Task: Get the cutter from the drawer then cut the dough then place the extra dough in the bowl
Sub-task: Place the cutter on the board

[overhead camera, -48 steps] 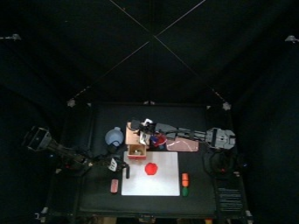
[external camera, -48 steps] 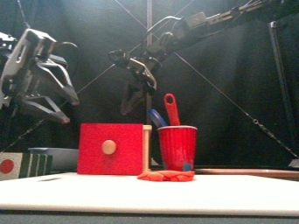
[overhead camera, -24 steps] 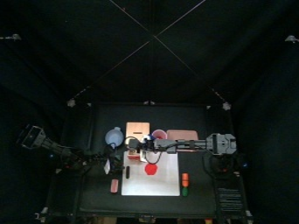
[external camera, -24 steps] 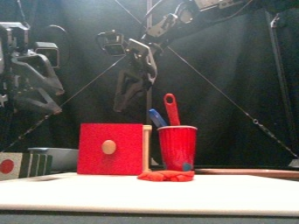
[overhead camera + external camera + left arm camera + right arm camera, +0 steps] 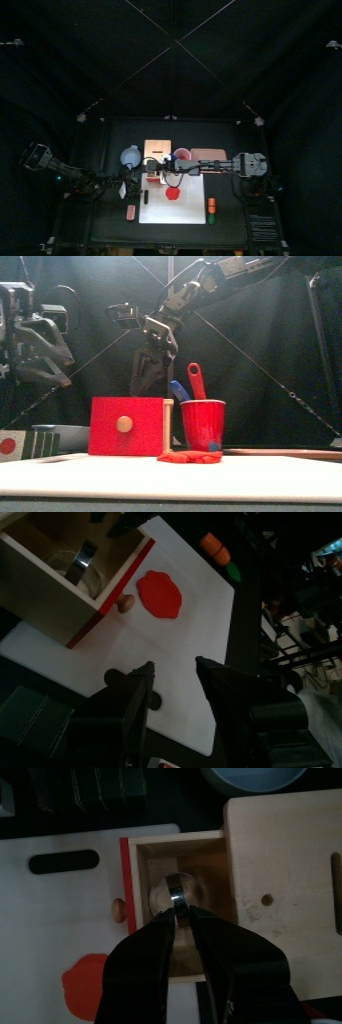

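Observation:
The pale wooden box [image 5: 160,150] stands at the white board's [image 5: 195,212] back left corner, with its red-fronted drawer [image 5: 115,596] pulled open. Inside the drawer lies the metal cutter [image 5: 175,893], with its wire handle up. My right gripper [image 5: 178,916] points down into the drawer just over that handle. Its jaws stand a little apart and hold nothing. The red dough disc [image 5: 175,194] lies flat on the board in front of the box. My left gripper [image 5: 174,688] hangs open and empty over the board's left edge. The blue-grey bowl [image 5: 130,156] sits left of the box.
A red cup [image 5: 203,423] with a blue and a red knife stands right of the box. The pink tray [image 5: 211,155] lies right of the cup. Small toy foods [image 5: 210,207] rest on the table just right of the board, and another toy [image 5: 130,212] lies left of the board.
My right gripper has come down from above the box to the open drawer, and its jaws have parted. The left arm has drawn back a little to the left.

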Robot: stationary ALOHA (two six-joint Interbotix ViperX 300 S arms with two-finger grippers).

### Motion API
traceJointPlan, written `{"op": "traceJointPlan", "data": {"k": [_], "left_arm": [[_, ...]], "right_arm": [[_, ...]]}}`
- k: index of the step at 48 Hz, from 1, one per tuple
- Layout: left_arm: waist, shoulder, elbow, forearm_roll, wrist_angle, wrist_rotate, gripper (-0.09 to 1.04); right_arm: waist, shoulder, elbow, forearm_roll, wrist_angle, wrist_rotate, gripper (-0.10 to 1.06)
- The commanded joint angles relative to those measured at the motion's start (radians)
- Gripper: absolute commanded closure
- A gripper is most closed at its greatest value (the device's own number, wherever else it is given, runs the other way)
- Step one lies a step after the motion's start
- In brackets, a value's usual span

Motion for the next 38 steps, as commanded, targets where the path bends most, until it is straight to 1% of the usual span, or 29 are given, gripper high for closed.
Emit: {"op": "traceJointPlan", "data": {"k": [1, 13, 23, 30, 38], "left_arm": [[0.002, -0.003, -0.011, 0.002, -0.003, 0.002, 0.17], [0.003, -0.003, -0.009, 0.002, -0.003, 0.002, 0.17], [0.003, -0.003, -0.009, 0.002, -0.003, 0.002, 0.17], [0.003, -0.003, -0.009, 0.002, -0.003, 0.002, 0.17], [0.003, -0.002, -0.009, 0.002, -0.003, 0.002, 0.17]], "right_arm": [[-0.006, -0.021, -0.011, -0.002, -0.006, -0.003, 0.34], [-0.005, -0.002, -0.012, -0.002, -0.009, -0.008, 0.31], [-0.008, 0.006, -0.012, -0.018, -0.014, 0.000, 0.23], [-0.009, 0.017, -0.014, -0.026, -0.020, -0.003, 0.22], [-0.009, 0.035, -0.014, -0.048, -0.021, -0.003, 0.25]]}}
